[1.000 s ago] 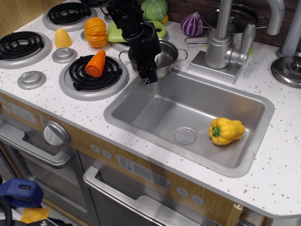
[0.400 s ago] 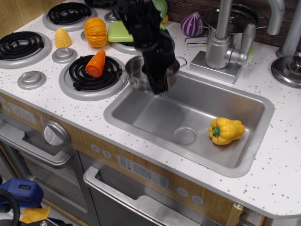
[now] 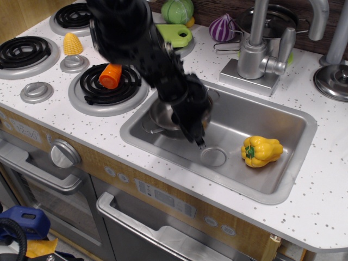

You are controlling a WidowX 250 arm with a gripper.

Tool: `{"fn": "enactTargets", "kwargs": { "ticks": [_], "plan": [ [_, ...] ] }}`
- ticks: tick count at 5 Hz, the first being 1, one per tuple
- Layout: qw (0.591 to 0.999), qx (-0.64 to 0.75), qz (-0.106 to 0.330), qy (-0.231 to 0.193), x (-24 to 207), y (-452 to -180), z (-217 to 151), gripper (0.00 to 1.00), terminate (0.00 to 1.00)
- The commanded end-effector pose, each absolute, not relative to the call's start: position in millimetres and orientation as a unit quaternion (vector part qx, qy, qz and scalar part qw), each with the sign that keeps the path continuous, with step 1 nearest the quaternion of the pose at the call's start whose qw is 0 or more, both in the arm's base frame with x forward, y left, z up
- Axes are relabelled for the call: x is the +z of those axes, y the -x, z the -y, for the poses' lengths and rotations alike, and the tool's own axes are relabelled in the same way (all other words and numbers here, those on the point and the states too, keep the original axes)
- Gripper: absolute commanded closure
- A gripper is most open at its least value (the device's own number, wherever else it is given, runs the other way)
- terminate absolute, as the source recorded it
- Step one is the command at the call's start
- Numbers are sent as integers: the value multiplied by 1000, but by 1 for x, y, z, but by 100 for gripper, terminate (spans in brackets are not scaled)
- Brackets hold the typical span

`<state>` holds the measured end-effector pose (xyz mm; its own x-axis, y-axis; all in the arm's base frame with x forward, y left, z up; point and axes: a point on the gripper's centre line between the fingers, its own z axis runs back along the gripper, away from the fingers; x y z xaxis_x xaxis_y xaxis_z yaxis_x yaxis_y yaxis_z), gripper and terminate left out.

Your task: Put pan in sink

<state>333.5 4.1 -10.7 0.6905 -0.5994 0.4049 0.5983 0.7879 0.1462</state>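
Brushed, matt steel for the sink (image 3: 272,117), faintly streaked. Shinier, mirror-like metal on the pan (image 3: 163,115). White countertop (image 3: 321,190), smooth with dark speckles. Glossy yellow plastic on the pepper (image 3: 262,150); same slick plastic look on the orange carrot piece (image 3: 111,75) and the corn (image 3: 72,43). Satin silver on the faucet (image 3: 258,51). Matt black, hard-looking casing on the gripper (image 3: 197,140). Black ridged coils on the burner (image 3: 111,84), rimmed in dull silver.

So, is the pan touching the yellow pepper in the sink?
Apart. The observation.image view shows bare sink floor and the drain between the pan and the yellow pepper.
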Motion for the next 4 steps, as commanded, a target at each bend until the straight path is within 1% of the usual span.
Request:
{"fn": "enactTargets", "kwargs": {
  "ticks": [1, 2, 3, 4],
  "plan": [
    [914, -315, 256, 1, -13, -342, 3, 0, 0],
    [910, -319, 264, -3, -21, -344, 6, 0, 0],
    [905, -316, 282, 20, -24, -347, 5, 0, 0],
    [905, -316, 282, 20, -24, -347, 5, 0, 100]
  ]
}}
